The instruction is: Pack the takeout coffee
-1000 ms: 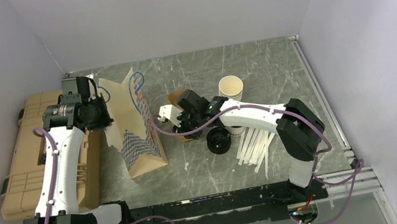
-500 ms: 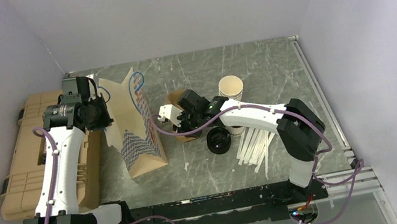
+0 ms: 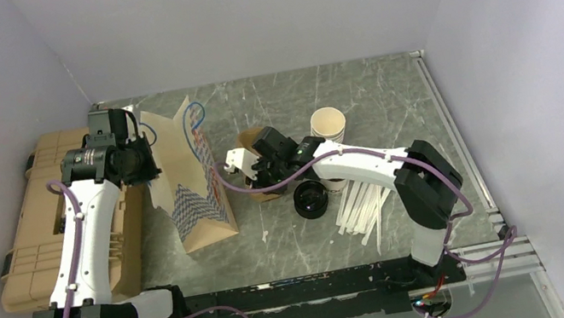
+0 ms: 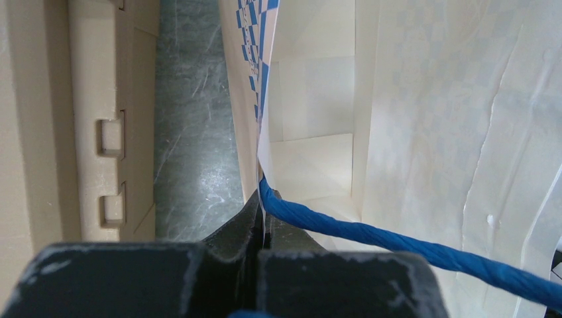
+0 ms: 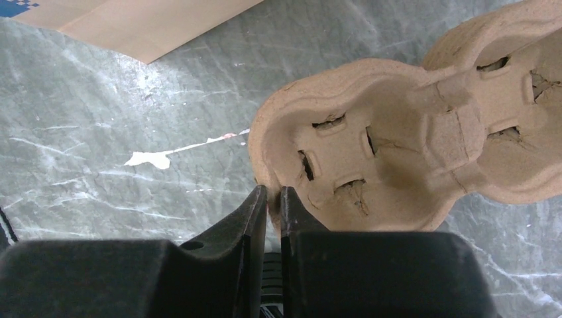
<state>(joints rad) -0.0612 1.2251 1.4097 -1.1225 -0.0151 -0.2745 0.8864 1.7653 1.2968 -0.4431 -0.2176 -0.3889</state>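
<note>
The takeout coffee is hidden in every view. My left gripper (image 3: pixel 142 161) (image 4: pixel 264 205) is shut on the top edge of the standing paper bag (image 3: pixel 189 192) (image 4: pixel 397 99), right beside its blue rope handle (image 4: pixel 397 242). The bag's pale inside shows in the left wrist view with nothing in it. My right gripper (image 3: pixel 255 162) (image 5: pixel 273 199) is shut on the rim of a brown pulp cup carrier (image 3: pixel 247 139) (image 5: pixel 397 146), which lies on the table just right of the bag. The carrier's cup wells hold nothing.
A stack of lidless paper cups (image 3: pixel 328 124) stands behind the right arm. A pile of black lids (image 3: pixel 310 199) and loose white sticks (image 3: pixel 360 206) lie near its elbow. A tan hard case (image 3: pixel 39 225) (image 4: pixel 46 119) fills the left side.
The right gripper has closed further at the carrier. The left arm and the bag stand as before.
</note>
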